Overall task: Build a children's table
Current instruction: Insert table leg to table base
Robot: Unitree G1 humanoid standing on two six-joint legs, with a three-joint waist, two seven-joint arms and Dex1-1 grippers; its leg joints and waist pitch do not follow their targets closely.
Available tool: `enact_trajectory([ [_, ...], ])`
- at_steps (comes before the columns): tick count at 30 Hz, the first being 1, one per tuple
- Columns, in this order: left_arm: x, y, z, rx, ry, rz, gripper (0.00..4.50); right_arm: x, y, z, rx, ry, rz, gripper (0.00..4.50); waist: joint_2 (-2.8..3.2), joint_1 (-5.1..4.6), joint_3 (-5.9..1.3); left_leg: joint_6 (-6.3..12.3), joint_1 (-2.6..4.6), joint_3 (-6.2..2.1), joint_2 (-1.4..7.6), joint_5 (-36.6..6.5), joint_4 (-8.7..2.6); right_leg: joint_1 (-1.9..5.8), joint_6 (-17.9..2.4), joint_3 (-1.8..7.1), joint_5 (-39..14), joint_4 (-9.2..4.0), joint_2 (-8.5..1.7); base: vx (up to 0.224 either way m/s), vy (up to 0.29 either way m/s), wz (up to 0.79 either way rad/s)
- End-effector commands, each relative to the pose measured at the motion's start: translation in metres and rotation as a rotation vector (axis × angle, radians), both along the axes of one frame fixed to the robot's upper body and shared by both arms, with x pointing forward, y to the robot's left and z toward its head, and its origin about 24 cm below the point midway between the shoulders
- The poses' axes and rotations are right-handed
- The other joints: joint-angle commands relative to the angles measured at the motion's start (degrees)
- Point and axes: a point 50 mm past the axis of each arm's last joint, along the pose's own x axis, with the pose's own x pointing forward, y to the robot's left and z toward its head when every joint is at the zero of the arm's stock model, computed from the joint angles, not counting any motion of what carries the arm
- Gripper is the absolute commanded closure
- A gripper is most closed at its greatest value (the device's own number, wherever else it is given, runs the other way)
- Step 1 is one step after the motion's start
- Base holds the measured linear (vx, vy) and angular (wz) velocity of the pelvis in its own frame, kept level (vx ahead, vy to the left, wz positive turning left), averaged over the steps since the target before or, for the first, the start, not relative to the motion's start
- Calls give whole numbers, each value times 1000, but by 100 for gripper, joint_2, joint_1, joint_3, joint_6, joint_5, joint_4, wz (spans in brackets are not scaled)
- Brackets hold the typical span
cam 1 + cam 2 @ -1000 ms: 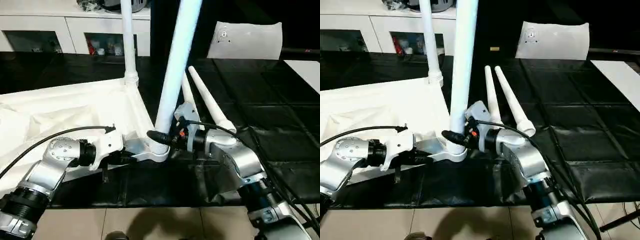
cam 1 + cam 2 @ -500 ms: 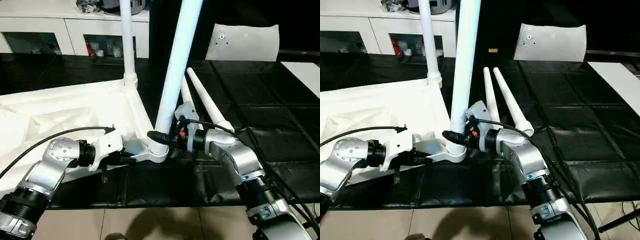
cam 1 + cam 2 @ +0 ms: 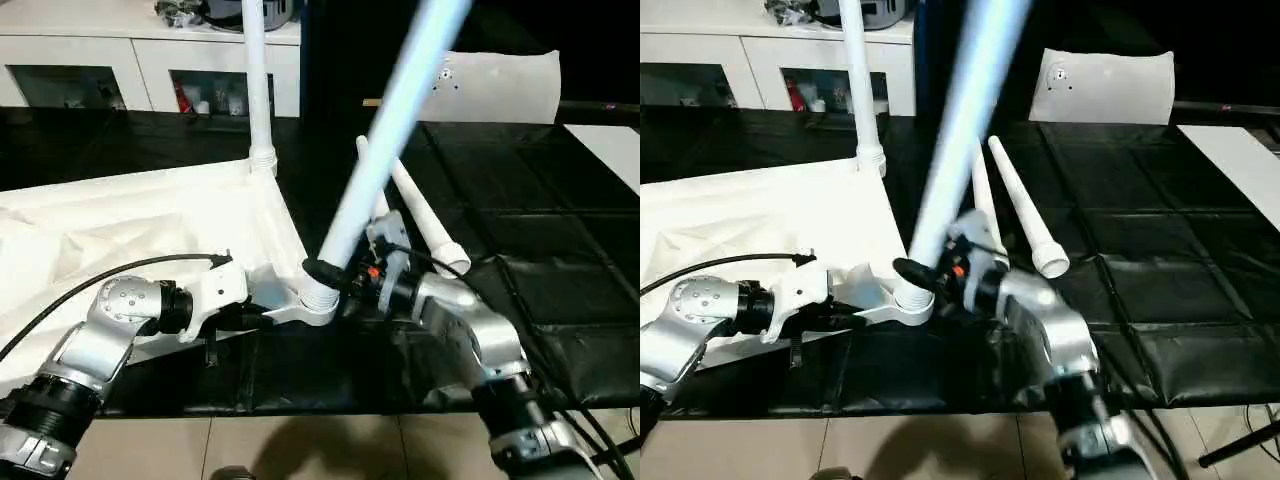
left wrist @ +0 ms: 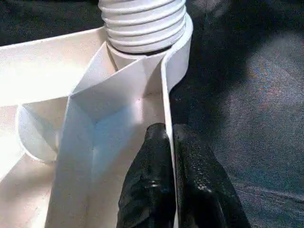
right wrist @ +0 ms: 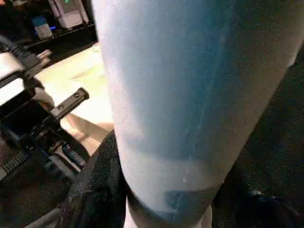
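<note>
White leg gripped by right fingers; left fingers pinch tabletop rim; no legible writing.

white table top, black fingers

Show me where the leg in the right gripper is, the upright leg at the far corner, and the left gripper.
Leg in the right gripper [image 3: 385, 130], left eye view, middle of its tilted shaft.
Upright leg [image 3: 258, 90], left eye view, mid shaft.
Left gripper [image 4: 172, 142], left wrist view, between fingertips pinching the tabletop's rim.
</note>
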Motion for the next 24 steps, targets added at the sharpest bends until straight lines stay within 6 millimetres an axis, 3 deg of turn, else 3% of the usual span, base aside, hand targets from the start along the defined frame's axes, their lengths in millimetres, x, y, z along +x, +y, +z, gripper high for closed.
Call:
enact_trajectory([
  [1, 4, 0, 7, 27, -48, -16, 450, -15, 0, -24, -153, 39, 79, 261, 102, -1, -339, -48, 11, 89, -72, -1597, -400, 259, -590, 323, -1976, -617, -378, 0, 0, 0],
  [9, 4, 2, 8, 50, -43, -40, 450, -16, 9, -25, -242, -7, 191, 261, 94, -15, -326, -21, 17, 87, -87, -1758, -404, 248, -513, 318, -2248, -656, -372, 0, 0, 0],
  [15, 1, 2, 10, 59, -28, -101, 450, -24, 15, -31, -245, 28, 291, 261, 76, -18, -345, -6, 13, 72, -69, -1758, -419, 254, -570, 322, -2042, -625, -369, 0, 0, 0],
  [17, -1, 3, 11, 71, -21, -144, 450, -30, 17, -34, -238, 53, 350, 261, 83, -23, -331, -14, 24, 69, -64, -1877, -430, 243, -597, 320, -2026, -631, -365, 0, 0, 0],
  [18, -2, 3, 13, 81, -15, -165, 450, -34, 19, -36, -228, 73, 390, 261, 85, -27, -287, -9, 18, 67, -65, -1946, -447, 225, -588, 320, -2064, -644, -361, 0, 0, 0],
  [22, 1, 8, 17, 129, -8, -202, 450, -48, 26, -38, -209, 116, 518, 261, 70, -21, -268, 35, 61, 72, -58, -2093, -472, 223, -615, 323, -2123, -663, -364, 0, 0, 0],
  [24, 3, 11, 17, 150, -13, -199, 450, -52, 29, -38, -207, 123, 556, 261, 86, -7, -235, 12, 143, 56, -62, -2378, -508, 225, -526, 308, -2575, -742, -388, 0, 0, 0],
])
